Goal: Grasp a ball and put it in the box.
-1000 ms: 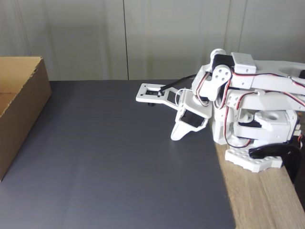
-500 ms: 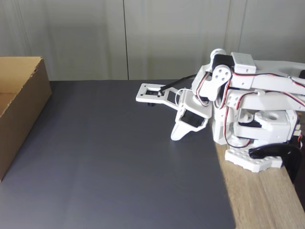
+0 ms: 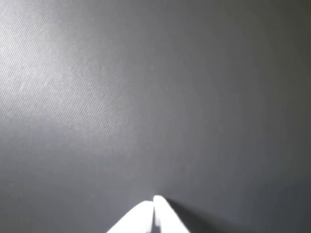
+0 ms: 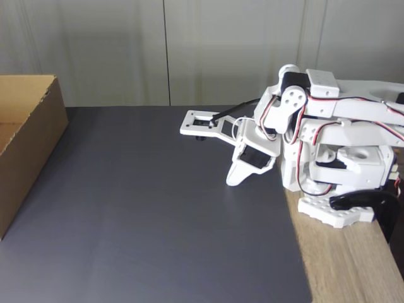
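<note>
The brown cardboard box (image 4: 28, 139) stands at the left edge of the fixed view, its top open. The ball is out of view. The white arm is folded low at the right of that view, and my gripper (image 4: 233, 179) points nearly level with its tip just above the dark mat. In the wrist view my gripper (image 3: 154, 203) enters from the bottom edge, its two white fingertips (image 3: 165, 211) pressed together with nothing between them, above bare mat.
A dark grey mat (image 4: 145, 214) covers most of the table. Bare wood (image 4: 344, 265) shows at the right, where the arm's base (image 4: 341, 173) stands with a black clamp (image 4: 366, 205). A grey wall runs behind.
</note>
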